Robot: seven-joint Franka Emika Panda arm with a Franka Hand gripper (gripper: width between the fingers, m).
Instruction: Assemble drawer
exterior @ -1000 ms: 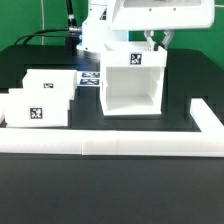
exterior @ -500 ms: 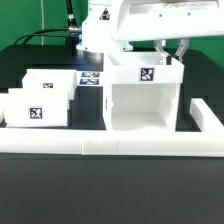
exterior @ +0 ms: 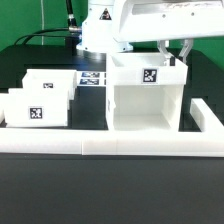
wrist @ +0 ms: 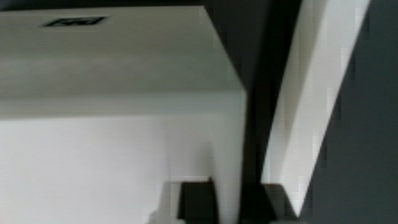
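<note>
Exterior view: one white drawer housing point(exterior: 145, 105) and two small trays, the rear tray point(exterior: 35, 80) and the front tray point(exterior: 18, 108), each showing one tag point(exterior: 150, 75), three tags in all. Also counted: one gripper point(exterior: 175, 52) with two fingers point(exterior: 164, 48), one border rail point(exterior: 110, 146) and one marker board point(exterior: 90, 79).

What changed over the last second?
The housing slid toward the exterior view's right and nearer the camera, the gripper moving with it at its top edge, holding it. In the last half second, almost nothing. The two trays and rail stayed put.
</note>
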